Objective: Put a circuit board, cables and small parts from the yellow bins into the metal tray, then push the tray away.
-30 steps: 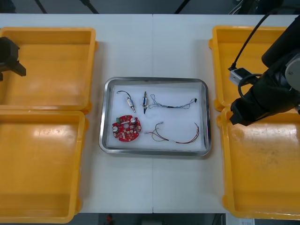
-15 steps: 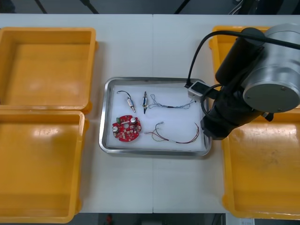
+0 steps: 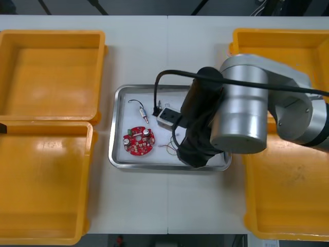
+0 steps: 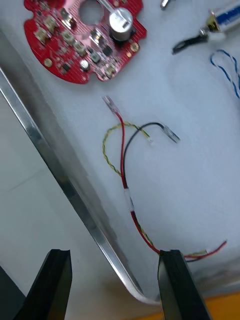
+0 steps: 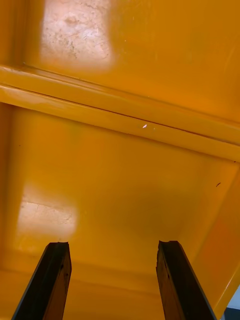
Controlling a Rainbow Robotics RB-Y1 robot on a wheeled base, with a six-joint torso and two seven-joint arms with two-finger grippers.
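Inside metal tray (image 3: 117, 154): circuit board (image 3: 138, 140), cables (image 4: 125, 165), small metal parts (image 3: 142, 111) loaded. Right gripper (image 4: 114, 257) spread above tray rim; left gripper (image 5: 112, 255) spread, well left of tray. Push pending.

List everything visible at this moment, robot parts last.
Table: 1, white, under everything.
Bins: 4, yellow, two per side.
Tray: 1, metal, white inside, centre.
Board: 1, red, tray's near left.
Parts: 2, metal, tray's far side.
Black cable: 1, black, at the left part.
Red-yellow cable: 1, tray's near side.
Blue-white cable: 1, in tray by a part.
Right gripper: 1, black jaws open, over tray's near right corner.
Left gripper: 1, black jaws open, over the left bins.
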